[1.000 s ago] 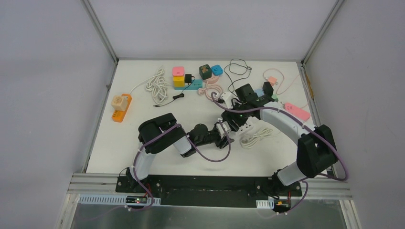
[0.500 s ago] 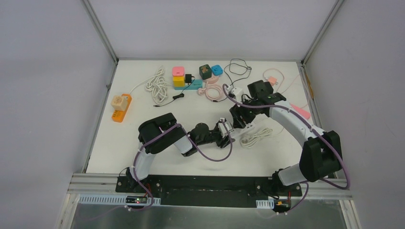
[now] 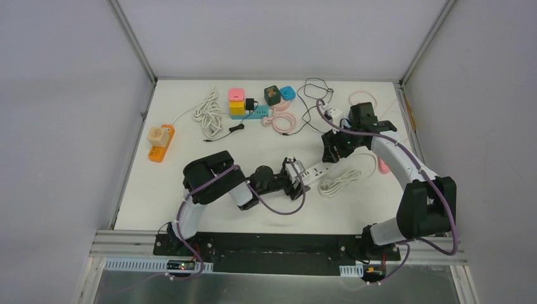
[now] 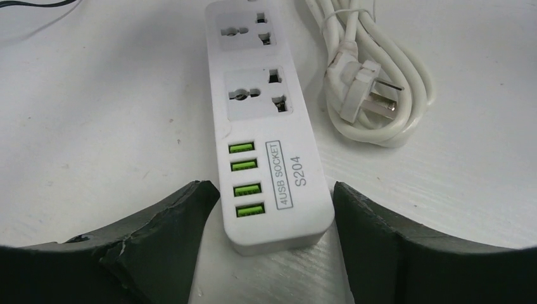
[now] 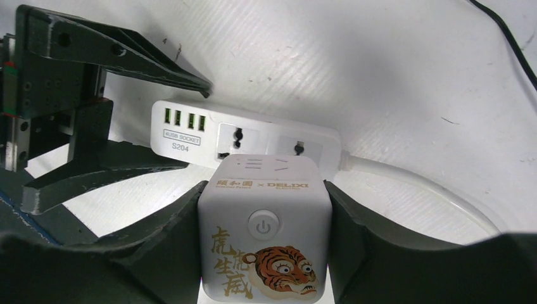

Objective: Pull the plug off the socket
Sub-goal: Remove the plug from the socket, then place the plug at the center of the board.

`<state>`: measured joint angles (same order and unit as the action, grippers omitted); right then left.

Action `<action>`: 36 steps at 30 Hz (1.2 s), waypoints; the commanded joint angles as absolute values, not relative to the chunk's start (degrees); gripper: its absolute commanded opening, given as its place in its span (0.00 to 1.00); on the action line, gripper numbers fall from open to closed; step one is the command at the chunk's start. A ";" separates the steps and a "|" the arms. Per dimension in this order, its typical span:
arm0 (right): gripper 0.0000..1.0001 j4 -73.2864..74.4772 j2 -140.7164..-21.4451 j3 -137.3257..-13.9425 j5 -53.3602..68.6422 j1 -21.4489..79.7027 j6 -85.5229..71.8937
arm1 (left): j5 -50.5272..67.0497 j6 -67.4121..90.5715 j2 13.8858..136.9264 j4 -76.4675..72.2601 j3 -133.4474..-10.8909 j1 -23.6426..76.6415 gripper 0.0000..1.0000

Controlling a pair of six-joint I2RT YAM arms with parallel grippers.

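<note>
Right tool (image 5: 265, 212) pinches the tiger-print cube adapter (image 5: 265, 253) by its sides, held clear of the white power strip (image 4: 297, 190). Both sockets (image 4: 256, 95) show empty, so I judge the plug is out. Left tool (image 4: 269, 196) straddles the strip's USB end, fingers spread (there to steady it on the bench (image 4: 95, 126), I'd guess).

Left arm (image 3: 209, 177) sits folded low, forearm stretched rightward along the surface (image 3: 190, 145). Its left gripper (image 3: 295, 174) is spread wide, fingers (image 4: 164, 234) well apart. Right arm (image 3: 399, 161) arcs far out, wrist bent back toward centre. The right gripper (image 3: 334, 147) has its fingers (image 5: 373, 240) clamped on the cube plug (image 5: 265, 253).
</note>
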<state>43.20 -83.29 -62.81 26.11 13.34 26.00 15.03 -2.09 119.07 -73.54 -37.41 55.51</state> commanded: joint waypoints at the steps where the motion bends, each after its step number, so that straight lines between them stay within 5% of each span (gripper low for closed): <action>1: 0.00 41.89 -79.91 -64.36 29.76 10.59 26.10 | 12.70 -0.17 117.75 -73.53 -34.78 55.52 0.76; 13: 0.00 40.93 -79.84 -64.98 30.80 5.99 25.88 | 11.96 -0.17 116.68 -76.46 -32.23 55.47 0.99; 36: 0.01 40.65 -109.10 -91.39 26.48 2.87 19.77 | 12.74 -2.40 115.47 -77.37 -30.27 55.50 0.99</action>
<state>40.80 -105.08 -85.25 26.74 2.90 22.09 13.52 -1.78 117.08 -77.87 -31.83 55.51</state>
